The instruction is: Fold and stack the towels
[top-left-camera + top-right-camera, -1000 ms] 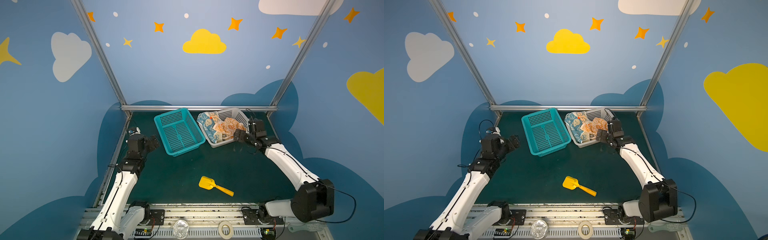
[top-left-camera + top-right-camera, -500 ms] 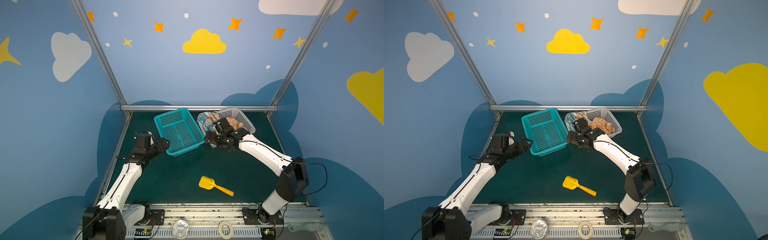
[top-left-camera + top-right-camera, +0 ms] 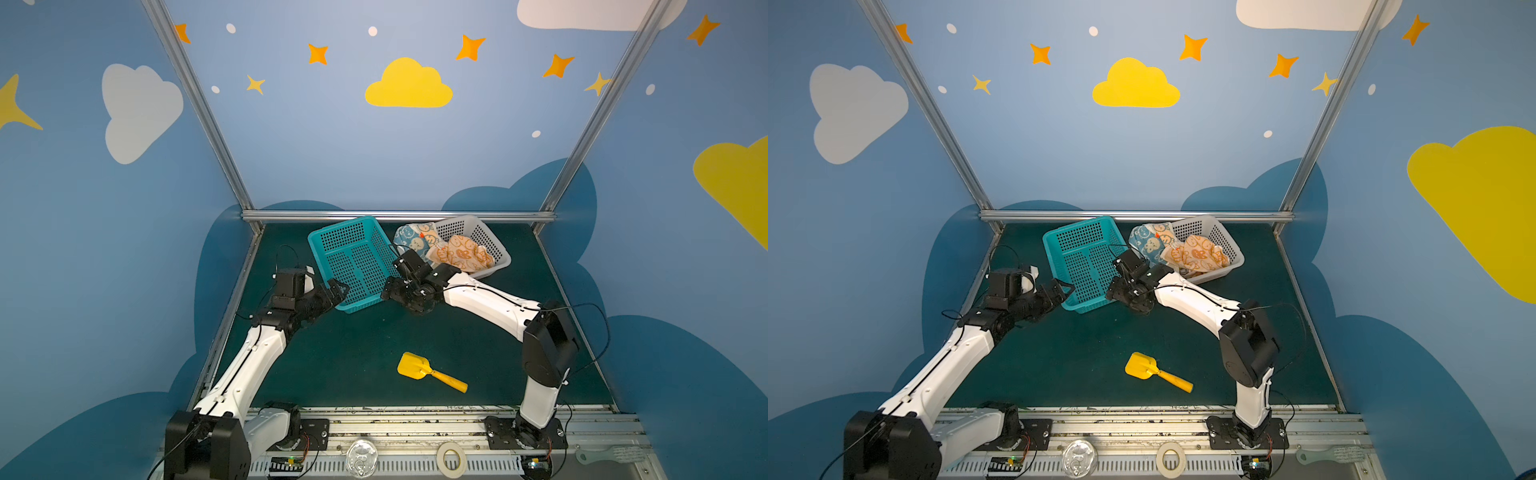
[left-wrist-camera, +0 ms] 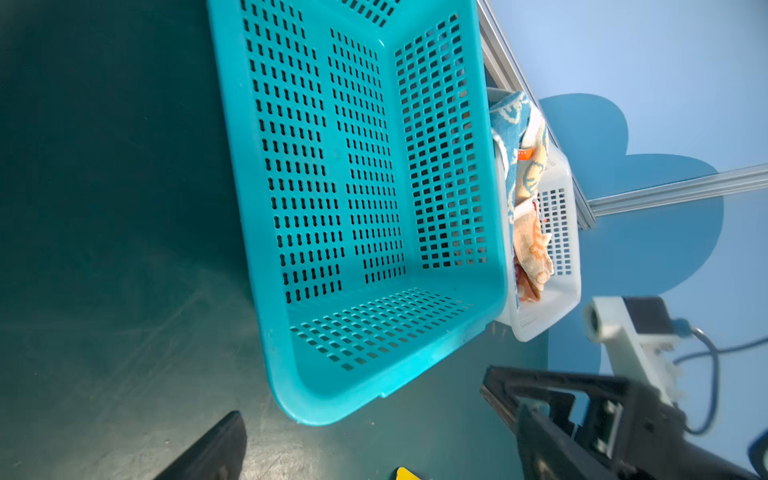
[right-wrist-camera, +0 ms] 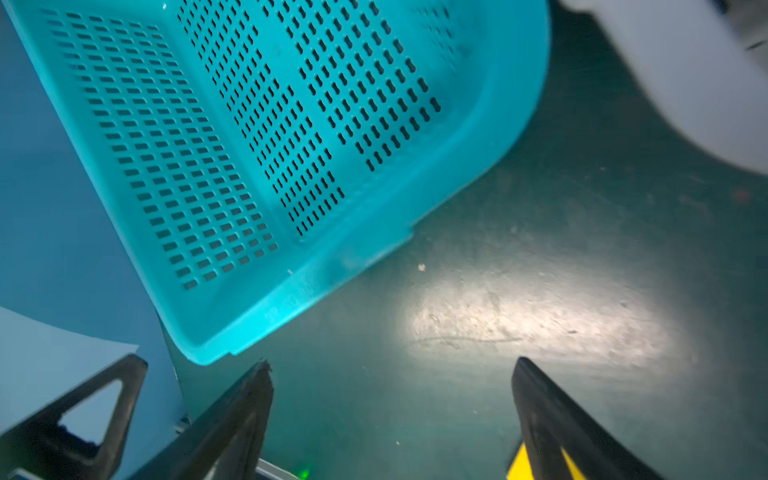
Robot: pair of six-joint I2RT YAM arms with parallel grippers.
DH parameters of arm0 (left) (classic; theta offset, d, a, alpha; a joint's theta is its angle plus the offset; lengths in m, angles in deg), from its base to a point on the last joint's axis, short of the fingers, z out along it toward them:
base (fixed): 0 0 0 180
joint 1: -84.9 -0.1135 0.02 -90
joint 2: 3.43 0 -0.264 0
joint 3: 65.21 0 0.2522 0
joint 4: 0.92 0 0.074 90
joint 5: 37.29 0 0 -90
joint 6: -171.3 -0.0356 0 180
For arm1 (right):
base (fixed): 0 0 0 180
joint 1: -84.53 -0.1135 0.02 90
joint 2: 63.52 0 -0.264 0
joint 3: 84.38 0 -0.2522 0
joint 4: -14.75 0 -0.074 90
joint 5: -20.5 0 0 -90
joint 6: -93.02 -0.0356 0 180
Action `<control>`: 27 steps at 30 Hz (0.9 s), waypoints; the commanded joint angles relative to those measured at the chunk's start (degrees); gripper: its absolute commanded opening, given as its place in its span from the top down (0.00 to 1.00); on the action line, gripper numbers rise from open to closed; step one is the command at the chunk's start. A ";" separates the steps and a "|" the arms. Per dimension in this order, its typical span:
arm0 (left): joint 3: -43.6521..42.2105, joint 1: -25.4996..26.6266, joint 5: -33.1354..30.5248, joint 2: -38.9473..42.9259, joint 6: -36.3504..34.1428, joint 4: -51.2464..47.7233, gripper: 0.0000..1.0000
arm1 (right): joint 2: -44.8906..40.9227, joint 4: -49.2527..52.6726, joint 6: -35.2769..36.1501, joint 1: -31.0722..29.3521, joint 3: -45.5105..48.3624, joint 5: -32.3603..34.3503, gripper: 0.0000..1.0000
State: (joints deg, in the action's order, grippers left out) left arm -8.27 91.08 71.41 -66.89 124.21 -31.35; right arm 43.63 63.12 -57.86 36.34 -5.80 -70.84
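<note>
we see the towels (image 3: pixel 451 253) heaped in the white basket (image 3: pixel 482 235) at one o'clock on the worktop (image 3: pixel 365 340), just beside the teal basket (image 3: pixel 353 266). our left end effector (image 3: pixel 338 289) is by the teal basket's seven o'clock corner, jaws apart and empty. our right end effector (image 5: pixel 390 368), by its five o'clock corner, is apart too, holding nothing.

A dark green, scuffed table (image 3: pixel 340 353) carries three things. A teal perforated plastic basket (image 3: pixel 353 266) stands toward the back, left of centre in both top views. A white perforated plastic basket (image 3: pixel 486 241) sits close against its right side, in the back right part. A yellow plastic toy shovel (image 3: pixel 415 368) lies flat near the front, well apart from both baskets.
</note>
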 commanded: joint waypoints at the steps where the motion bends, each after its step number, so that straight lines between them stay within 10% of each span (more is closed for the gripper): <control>1: -1.51 -0.11 1.69 1.18 -0.23 -0.48 0.00 | 2.74 -0.31 -0.64 -0.23 -2.84 -0.06 0.14; 16: -5.82 -4.77 5.46 9.57 -0.67 -2.79 0.00 | 13.20 1.47 1.73 -1.93 -12.69 0.98 0.32; 27: -8.38 -9.03 9.21 11.97 -1.46 -4.03 0.00 | 19.93 7.95 5.98 -1.61 -24.04 0.73 0.63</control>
State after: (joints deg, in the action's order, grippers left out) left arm -16.31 82.64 78.77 -55.66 123.95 -34.49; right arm 61.23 65.94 -54.76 34.97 -26.95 -69.81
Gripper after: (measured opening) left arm 0.996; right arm 0.382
